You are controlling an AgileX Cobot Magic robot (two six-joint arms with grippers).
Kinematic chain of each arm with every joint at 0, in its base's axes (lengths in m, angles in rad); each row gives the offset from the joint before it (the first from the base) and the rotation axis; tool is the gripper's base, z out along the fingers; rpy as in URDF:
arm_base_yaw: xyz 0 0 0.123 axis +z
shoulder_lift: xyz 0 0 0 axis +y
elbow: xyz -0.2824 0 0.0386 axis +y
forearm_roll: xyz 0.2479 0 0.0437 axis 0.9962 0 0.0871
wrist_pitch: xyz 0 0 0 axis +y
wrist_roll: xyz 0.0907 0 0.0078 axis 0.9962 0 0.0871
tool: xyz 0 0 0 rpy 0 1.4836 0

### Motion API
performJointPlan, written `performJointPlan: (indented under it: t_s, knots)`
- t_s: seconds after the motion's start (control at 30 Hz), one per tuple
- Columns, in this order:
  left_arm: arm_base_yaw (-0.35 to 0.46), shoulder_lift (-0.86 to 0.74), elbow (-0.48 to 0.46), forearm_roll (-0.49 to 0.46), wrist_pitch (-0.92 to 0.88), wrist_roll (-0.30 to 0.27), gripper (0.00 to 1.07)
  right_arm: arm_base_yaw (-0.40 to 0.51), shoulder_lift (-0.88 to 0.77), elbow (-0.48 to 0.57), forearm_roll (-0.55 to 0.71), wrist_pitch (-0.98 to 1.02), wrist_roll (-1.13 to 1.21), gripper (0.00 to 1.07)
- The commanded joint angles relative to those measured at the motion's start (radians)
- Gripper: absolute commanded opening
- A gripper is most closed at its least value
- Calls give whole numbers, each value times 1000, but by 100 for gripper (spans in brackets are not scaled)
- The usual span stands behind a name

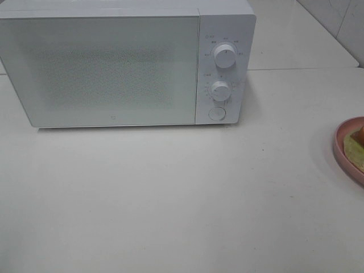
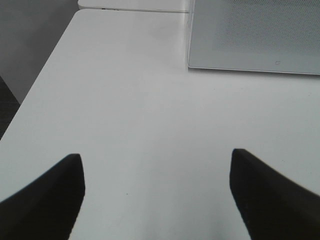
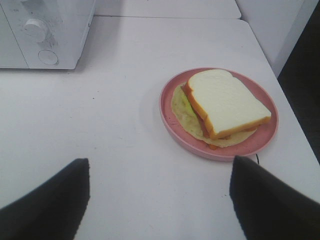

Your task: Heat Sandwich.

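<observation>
Leftmost, the left end effector (image 2: 156, 197) hangs wide apart over bare table (image 2: 125, 100), holding nothing. Beyond stands the shut microwave (image 1: 114, 65). The right end effector (image 3: 159, 200) is likewise spread and empty, near the sandwich (image 3: 222, 104) on its pink plate (image 3: 172, 120). Soft, light, loosely layered, it would likely squash or slide apart; grasping the stiff plate rim looks safer.

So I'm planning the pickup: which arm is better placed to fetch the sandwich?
Probably the right. Its open end effector faces the sandwich on the plate; the left one sees only table and microwave.
</observation>
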Motion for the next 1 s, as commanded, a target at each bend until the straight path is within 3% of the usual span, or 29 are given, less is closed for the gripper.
performJointPlan:
  t_s: [0.03, 1.0]
  knots:
    - [2, -24, 3, -2, -15, -7, 76, -5, -20, 1, 0, -12, 4, 75]
    - [2, -24, 3, -2, -15, -7, 76, -5, -20, 1, 0, -12, 4, 75]
